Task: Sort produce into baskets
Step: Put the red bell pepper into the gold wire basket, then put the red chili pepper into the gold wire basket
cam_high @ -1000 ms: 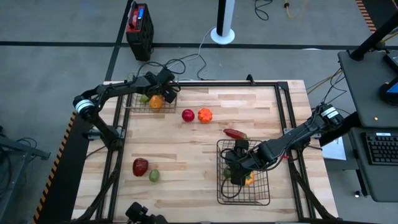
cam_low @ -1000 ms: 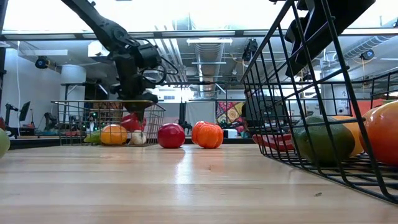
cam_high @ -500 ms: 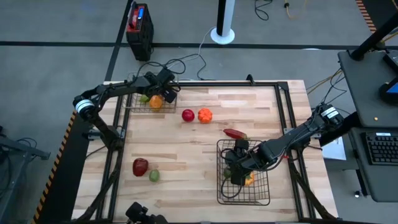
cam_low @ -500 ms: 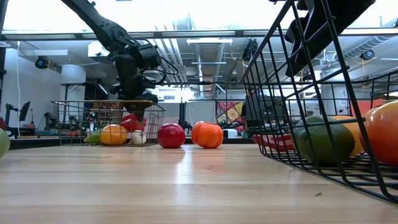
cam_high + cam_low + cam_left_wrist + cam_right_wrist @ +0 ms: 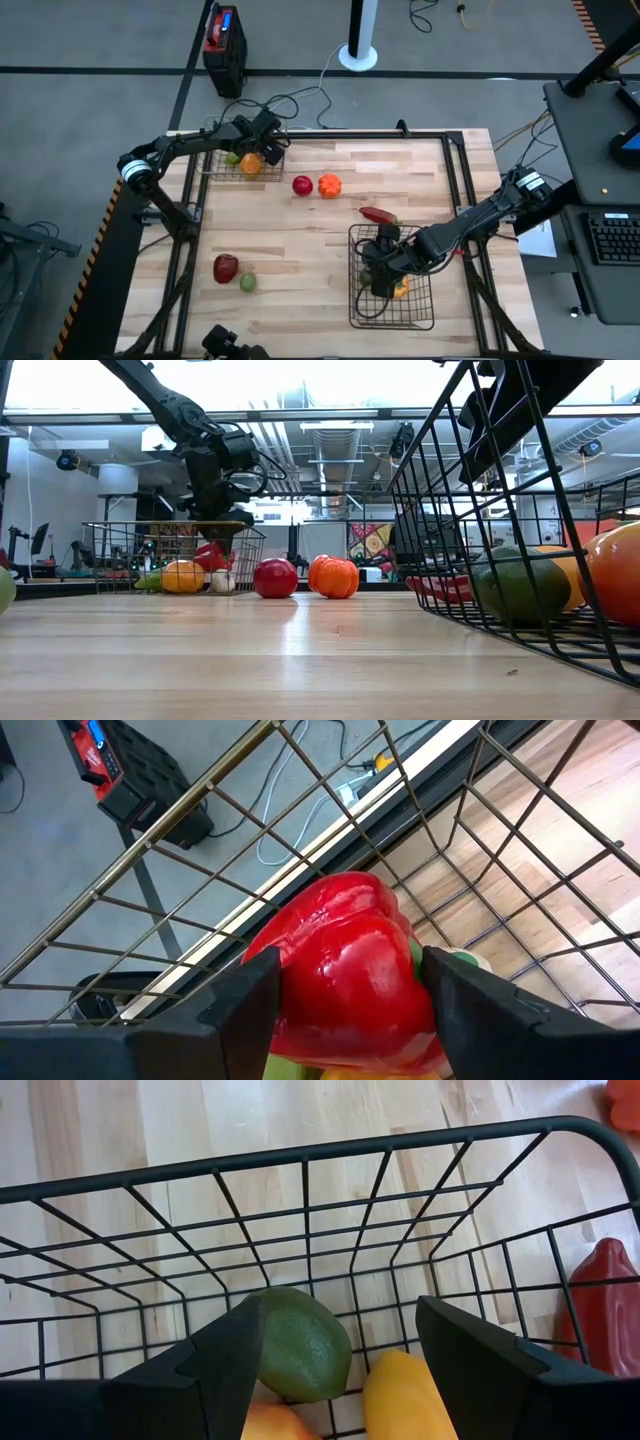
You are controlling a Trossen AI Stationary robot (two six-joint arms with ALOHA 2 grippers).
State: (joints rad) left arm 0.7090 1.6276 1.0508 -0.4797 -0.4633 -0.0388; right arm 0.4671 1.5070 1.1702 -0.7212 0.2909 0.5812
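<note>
Jaws of the left gripper (image 5: 345,995) sit on either side of a glossy red toy bell pepper (image 5: 345,970) inside the smaller brassy wire-mesh basket (image 5: 240,160) at the tabletop's (image 5: 300,245) far left corner; whether they pinch it or merely flank it is hard to tell. Between the baskets lie a red apple (image 5: 302,185) and an orange pumpkin (image 5: 329,185). Farther right, the right gripper (image 5: 330,1345) hangs with jaws apart in the larger black wire-mesh basket (image 5: 392,300), above a green lime (image 5: 300,1345).

Glossy, smooth red pepper (image 5: 345,970); brassy wire-mesh basket (image 5: 300,1210) — thin metal; table (image 5: 300,240) of pale, lightly sheened wood.
</note>
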